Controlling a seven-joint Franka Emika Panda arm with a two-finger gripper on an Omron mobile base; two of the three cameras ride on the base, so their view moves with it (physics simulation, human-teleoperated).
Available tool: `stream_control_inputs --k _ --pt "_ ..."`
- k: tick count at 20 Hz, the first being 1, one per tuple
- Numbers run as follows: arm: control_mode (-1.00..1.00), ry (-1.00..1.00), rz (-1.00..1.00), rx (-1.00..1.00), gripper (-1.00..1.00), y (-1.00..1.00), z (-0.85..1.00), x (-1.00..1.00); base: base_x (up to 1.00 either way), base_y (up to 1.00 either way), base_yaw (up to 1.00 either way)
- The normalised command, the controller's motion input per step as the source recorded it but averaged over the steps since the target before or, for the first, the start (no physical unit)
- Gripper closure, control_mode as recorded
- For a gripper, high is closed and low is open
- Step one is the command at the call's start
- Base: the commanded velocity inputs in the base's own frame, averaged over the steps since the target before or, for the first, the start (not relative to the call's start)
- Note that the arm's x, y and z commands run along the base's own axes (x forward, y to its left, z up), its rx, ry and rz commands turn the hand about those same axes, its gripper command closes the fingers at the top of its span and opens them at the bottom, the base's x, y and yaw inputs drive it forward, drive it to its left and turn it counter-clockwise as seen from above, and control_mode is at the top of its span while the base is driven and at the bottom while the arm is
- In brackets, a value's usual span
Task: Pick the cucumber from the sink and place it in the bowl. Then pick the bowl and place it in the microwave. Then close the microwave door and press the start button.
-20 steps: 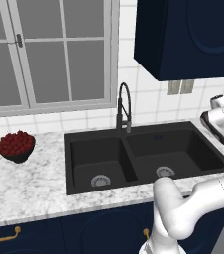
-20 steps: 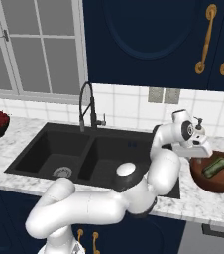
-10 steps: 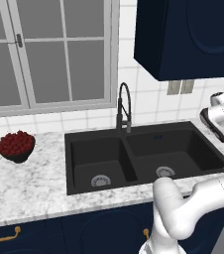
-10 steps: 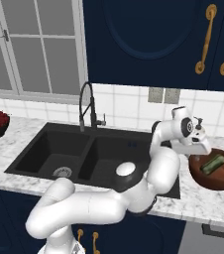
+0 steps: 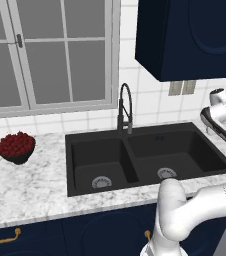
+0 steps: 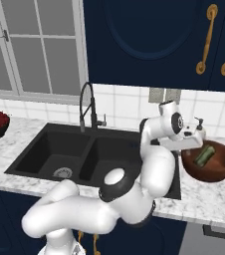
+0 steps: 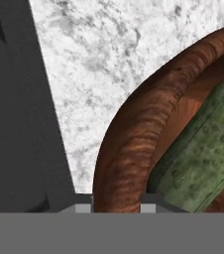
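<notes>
- End effector [image 6: 198,144] sits at the bowl's [image 6: 219,169] near-left rim; in the hand view the rim [image 7: 134,144] runs between the finger tips, jaws part-closed astride it. Can't tell if they actually pinch it.
- Cucumber [image 6: 204,154] lies inside the bowl, tilted, long axis running from the bowl's near-left side up toward the far right, just beside the end effector.
- Bowl stands on the marble surface [image 6: 219,199], right of the sink [image 6: 59,154].
- Berry bowl [image 5: 16,147] far left.
</notes>
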Motion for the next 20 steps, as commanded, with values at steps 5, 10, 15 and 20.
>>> stream_control_inputs --k 5,10,15,20 --pt "-1.00 -0.01 0.46 0.00 1.00 0.41 0.48 -0.63 0.00 0.00 0.00" --pt "-1.00 0.00 0.55 0.00 1.00 0.59 0.45 -0.73 0.00 0.00 0.00" --pt "-1.00 0.01 0.56 0.00 1.00 0.74 0.42 -0.73 0.00 0.00 0.00" --pt "-1.00 0.03 0.47 0.01 1.00 0.77 0.46 -0.59 0.00 0.00 0.00"
